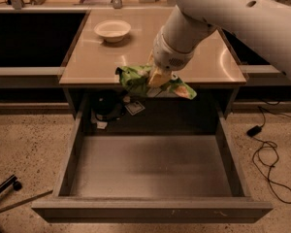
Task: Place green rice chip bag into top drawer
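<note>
Green rice chip bag (134,79) clenched in gripper (157,76) above rear edge of top drawer (150,210); early release risks it landing behind.

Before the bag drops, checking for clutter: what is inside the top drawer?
The top drawer holds a black object and a white card at its back left; the strip behind its front panel is hidden. The hand holds the green rice chip bag at the counter edge.

Lab kitchenette: counter (92,62), bowl (112,30), floor cables (255,130), tool (157,76) holding green rice chip bag (133,79) at counter's edge.
</note>
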Available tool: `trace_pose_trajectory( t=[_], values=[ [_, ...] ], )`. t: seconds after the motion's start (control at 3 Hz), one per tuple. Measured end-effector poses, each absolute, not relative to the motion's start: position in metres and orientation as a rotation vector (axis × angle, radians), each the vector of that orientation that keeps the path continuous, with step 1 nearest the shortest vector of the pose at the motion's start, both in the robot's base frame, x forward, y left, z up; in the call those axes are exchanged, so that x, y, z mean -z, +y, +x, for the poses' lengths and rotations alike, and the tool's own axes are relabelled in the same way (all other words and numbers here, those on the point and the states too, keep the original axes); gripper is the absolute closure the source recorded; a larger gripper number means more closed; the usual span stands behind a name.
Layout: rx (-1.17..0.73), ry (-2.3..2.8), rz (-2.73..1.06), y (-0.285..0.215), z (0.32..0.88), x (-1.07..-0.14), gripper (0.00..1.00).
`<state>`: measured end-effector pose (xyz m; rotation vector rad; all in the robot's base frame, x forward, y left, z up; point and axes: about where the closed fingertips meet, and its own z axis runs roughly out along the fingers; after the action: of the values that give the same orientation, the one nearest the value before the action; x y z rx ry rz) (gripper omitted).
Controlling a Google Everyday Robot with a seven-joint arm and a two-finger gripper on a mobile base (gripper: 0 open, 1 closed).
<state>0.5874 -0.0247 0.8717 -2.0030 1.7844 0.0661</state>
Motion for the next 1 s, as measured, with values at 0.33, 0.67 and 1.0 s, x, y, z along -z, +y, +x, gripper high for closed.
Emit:
trace_pose_trajectory(
  t=[0.33,0.67,1.0],
  values=[
    [-0.116,1.788,-1.988,-0.025,0.550,-0.867,1.00],
    [-0.173,1.783,-1.952,-0.018,0.512,-0.844,1.00],
    [-0.173,1.783,-1.952,-0.018,0.512,-0.844,1.00]
  ],
)
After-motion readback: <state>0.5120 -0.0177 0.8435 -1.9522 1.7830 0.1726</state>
